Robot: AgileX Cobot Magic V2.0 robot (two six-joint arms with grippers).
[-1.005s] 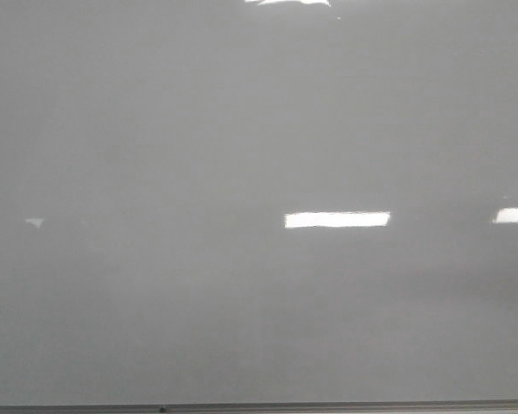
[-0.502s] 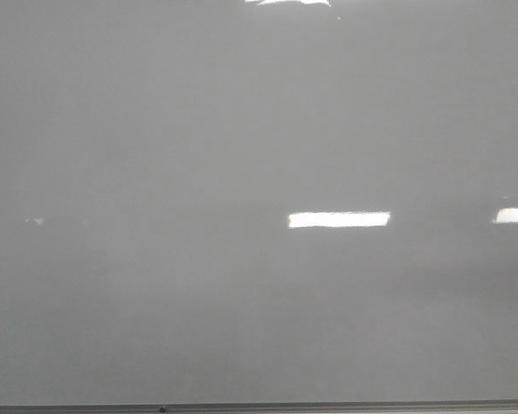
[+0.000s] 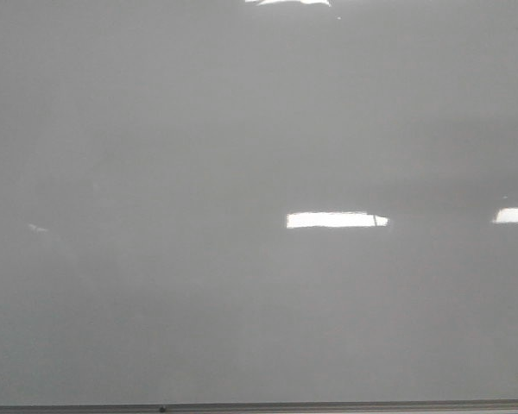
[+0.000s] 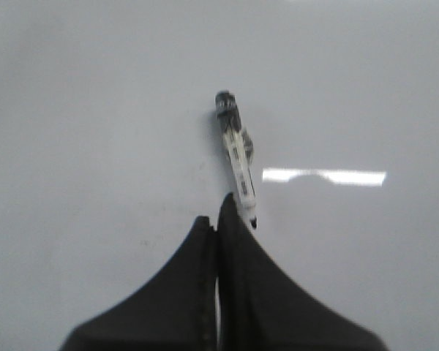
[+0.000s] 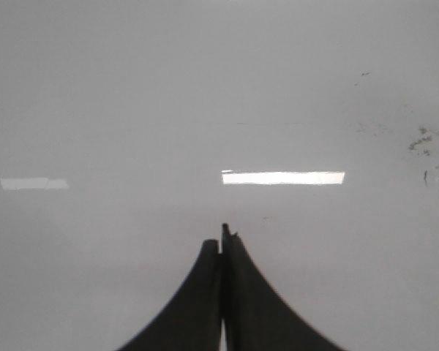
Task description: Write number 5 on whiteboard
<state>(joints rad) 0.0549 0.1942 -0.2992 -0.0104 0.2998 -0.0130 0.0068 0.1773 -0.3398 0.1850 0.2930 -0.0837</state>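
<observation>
The whiteboard (image 3: 242, 129) fills the front view as a glossy pale grey sheet, and no number 5 shows on it. Neither gripper appears in the front view. In the left wrist view my left gripper (image 4: 215, 213) is shut, its black fingers pressed together with nothing between them. A white marker (image 4: 235, 150) with a dark cap lies on the whiteboard (image 4: 95, 110) just past the fingertips, its near end beside one finger. In the right wrist view my right gripper (image 5: 221, 238) is shut over bare whiteboard (image 5: 132, 88).
A thin grey edge strip (image 3: 259, 405) runs along the board's near side. Bright rectangular glare patches (image 3: 337, 220) sit on the surface. Faint dark smudges (image 5: 424, 140) mark the board in the right wrist view.
The reflections on the board have shifted slightly. The small glint at the left has dimmed and dropped a little. Nothing else differs.
</observation>
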